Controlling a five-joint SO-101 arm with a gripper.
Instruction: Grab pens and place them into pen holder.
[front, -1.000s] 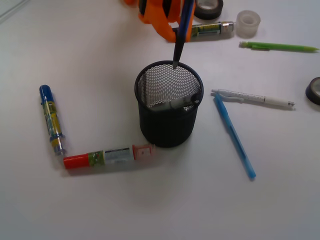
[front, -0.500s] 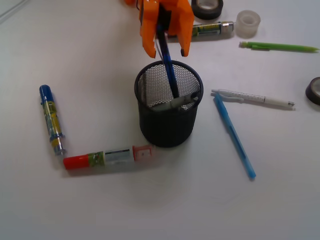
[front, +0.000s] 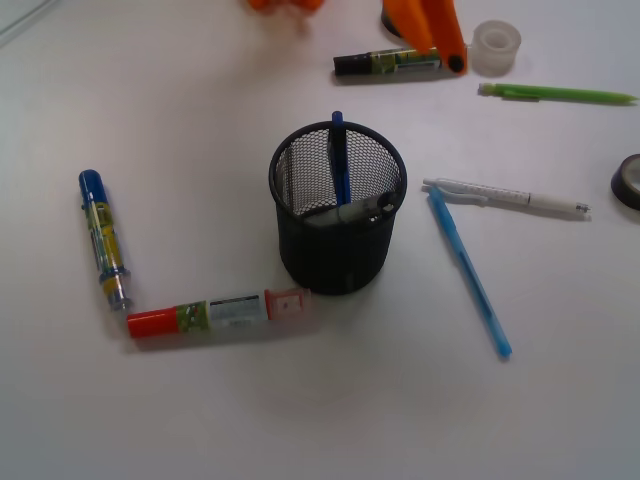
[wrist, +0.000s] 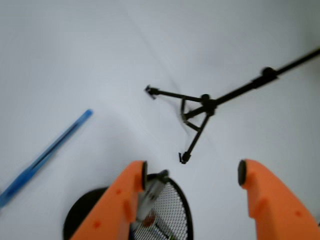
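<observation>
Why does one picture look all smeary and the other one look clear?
The wrist view is smeared by motion blur: the light blue pen and the orange gripper have soft edges. The front view is mostly sharp: the pen holder mesh shows clearly, and only the orange gripper at the top edge is fuzzy.
</observation>
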